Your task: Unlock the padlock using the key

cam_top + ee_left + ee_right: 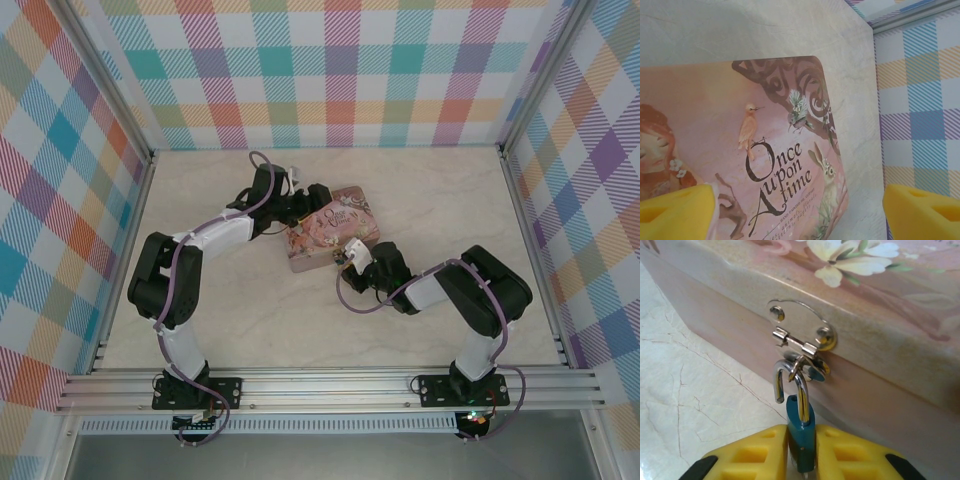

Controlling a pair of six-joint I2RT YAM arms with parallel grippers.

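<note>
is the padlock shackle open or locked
Open: on the padlock, one shackle leg hangs free above the teal body, though hooked through the tin's hasp.

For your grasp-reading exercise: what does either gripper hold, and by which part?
The right gripper pinches the padlock by its teal body; the left gripper holds nothing.

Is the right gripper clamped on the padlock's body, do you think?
Yes, the right gripper has its yellow fingers pressed against both sides of the teal padlock.
</note>
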